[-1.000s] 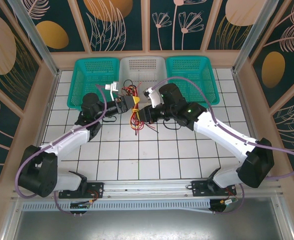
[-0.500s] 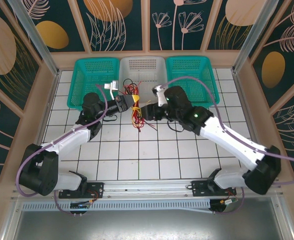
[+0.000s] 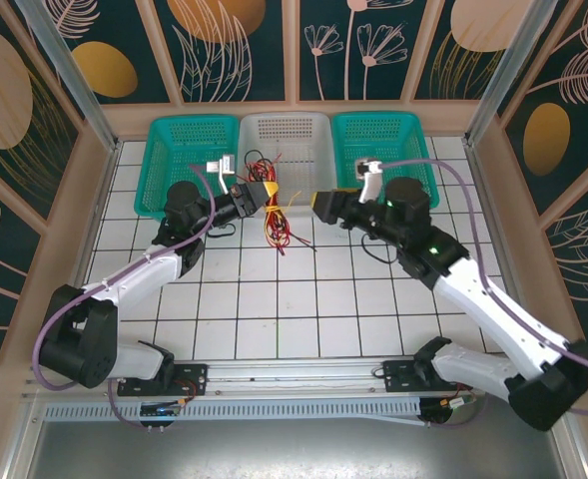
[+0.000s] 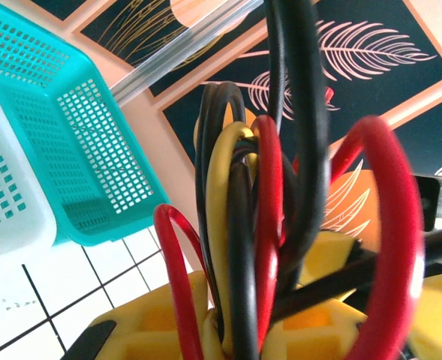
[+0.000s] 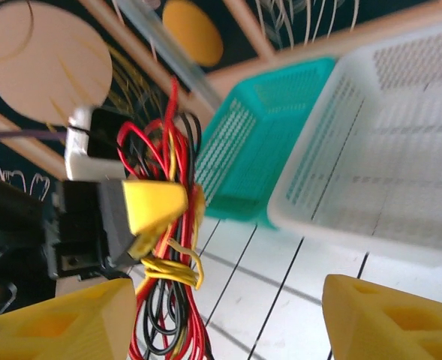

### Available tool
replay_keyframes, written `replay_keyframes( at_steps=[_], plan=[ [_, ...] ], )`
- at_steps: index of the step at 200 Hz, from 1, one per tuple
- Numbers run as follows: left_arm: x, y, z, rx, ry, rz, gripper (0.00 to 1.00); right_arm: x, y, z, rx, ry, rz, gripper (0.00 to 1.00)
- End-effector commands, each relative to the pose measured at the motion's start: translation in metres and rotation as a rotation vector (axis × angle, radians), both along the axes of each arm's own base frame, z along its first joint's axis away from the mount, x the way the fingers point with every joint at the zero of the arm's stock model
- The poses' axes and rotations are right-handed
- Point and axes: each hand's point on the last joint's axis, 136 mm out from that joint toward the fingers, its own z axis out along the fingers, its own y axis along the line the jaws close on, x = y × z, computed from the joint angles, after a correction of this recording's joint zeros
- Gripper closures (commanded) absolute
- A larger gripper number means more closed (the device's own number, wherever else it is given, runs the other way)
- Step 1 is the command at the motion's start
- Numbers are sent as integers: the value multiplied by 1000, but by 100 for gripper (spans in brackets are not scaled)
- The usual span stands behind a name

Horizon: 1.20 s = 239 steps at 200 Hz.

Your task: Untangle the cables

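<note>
1. The cables (image 3: 274,218), a knot of thin red, yellow and black wires, are at the far middle of the white tiled table (image 3: 274,319), just in front of the baskets.
2. Three perforated plastic baskets stand along the back edge: a teal basket (image 3: 187,150) on the left, a white basket (image 3: 286,138) in the middle and another teal basket (image 3: 383,145) on the right. None of them holds any wire.
3. The right gripper (image 3: 325,205) was in against the knot a second ago. It has since swung off to the right and now hangs well apart from it. The right wrist view shows its yellow jaws spread wide with nothing between them.
4. The left gripper (image 3: 265,194) has meanwhile closed, and its yellow fingers are clamped on the upper part of the bundle.
5. Up close in the left wrist view, the cables (image 4: 260,225) rise as crossed loops out of that grip.
6. In the right wrist view, a yellow strand (image 5: 172,271) is wound round the others, so no wire appears to have come free. The untangling looks barely begun, and the right arm probably needs a fresh hold on a single strand.
</note>
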Motion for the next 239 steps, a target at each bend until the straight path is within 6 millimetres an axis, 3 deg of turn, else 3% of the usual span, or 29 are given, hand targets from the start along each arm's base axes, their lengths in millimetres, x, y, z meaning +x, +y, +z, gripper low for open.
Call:
replay_keyframes(
  at_steps=[1,42,93,126,152,173,208,239],
  plan=[
    [1,-3,27,-24,-79,-8,100,-11,20,9,40,27,127,38],
    [3,-3,26,-1,-82,-2,100,-10,36,10,64,38,187,44],
    [3,-6,21,11,-75,-17,100,-4,43,5,60,45,175,39],
    [0,-8,21,12,-79,-38,100,8,49,-1,46,65,158,53],
    [-1,-8,18,21,-80,-46,100,11,52,-4,42,71,163,55],
    [-2,-8,16,25,-81,-48,100,13,51,-7,34,75,151,67],
    [-5,-9,14,31,-83,-65,100,16,46,-11,26,81,129,64],
    [-7,-10,12,40,-85,-80,100,17,45,-7,37,73,127,68]
  ],
)
